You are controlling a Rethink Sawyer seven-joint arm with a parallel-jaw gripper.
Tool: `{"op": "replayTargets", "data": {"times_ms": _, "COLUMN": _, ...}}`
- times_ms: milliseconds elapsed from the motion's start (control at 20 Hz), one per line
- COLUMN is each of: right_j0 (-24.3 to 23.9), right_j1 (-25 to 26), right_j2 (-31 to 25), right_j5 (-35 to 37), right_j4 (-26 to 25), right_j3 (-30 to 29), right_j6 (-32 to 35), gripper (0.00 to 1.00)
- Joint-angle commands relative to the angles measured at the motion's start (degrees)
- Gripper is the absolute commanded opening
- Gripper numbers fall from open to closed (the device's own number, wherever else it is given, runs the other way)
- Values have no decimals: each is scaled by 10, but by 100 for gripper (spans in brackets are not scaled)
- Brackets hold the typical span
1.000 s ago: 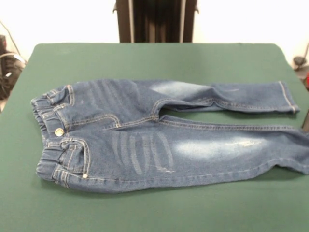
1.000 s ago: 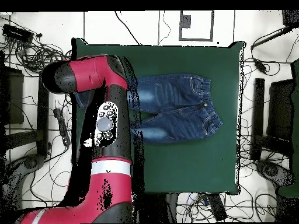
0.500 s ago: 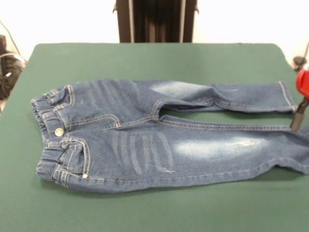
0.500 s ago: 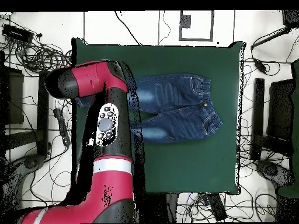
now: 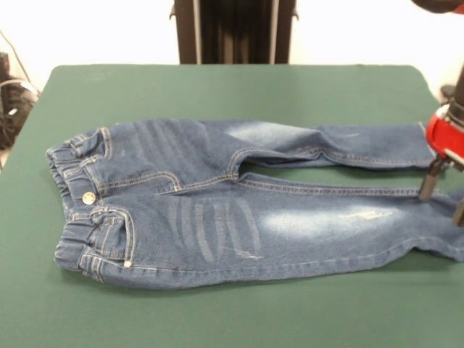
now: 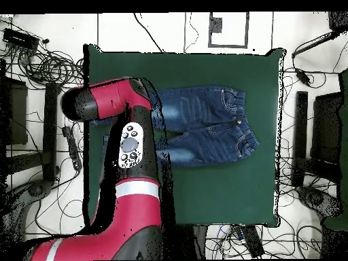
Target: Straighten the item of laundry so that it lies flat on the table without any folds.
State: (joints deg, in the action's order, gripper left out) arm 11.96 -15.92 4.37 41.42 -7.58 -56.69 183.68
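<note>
The small blue denim jeans [image 5: 217, 203] lie spread on the dark green table [image 5: 217, 87], waistband at the left and legs running right. The far leg has creases near the crotch. My gripper [image 5: 444, 197] hangs at the right edge over the leg ends. Its two dark fingers [image 5: 428, 185] stand apart with nothing between them. In the overhead view the jeans [image 6: 211, 126] lie mid-table [image 6: 217, 197] with the waistband at the right. My red arm [image 6: 129, 136] covers the leg ends there and hides the gripper.
The black pedestal [image 5: 233, 29] stands behind the table's far edge. Cables and equipment [image 6: 34, 54] lie on the floor around the table. Green table shows on all sides of the jeans.
The gripper has come into the front view from the right and moved left, lower over the leg ends. The jeans have not moved.
</note>
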Motion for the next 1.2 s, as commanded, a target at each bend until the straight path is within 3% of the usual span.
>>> {"op": "replayTargets", "data": {"times_ms": 50, "right_j0": -5, "right_j1": 16, "right_j2": -74, "right_j5": -32, "right_j4": -24, "right_j3": -125, "right_j6": -106, "gripper": 100}}
{"op": "replayTargets", "data": {"times_ms": 1200, "right_j0": 12, "right_j1": -51, "right_j2": -84, "right_j5": -41, "right_j4": -22, "right_j3": -226, "right_j6": -46, "gripper": 100}}
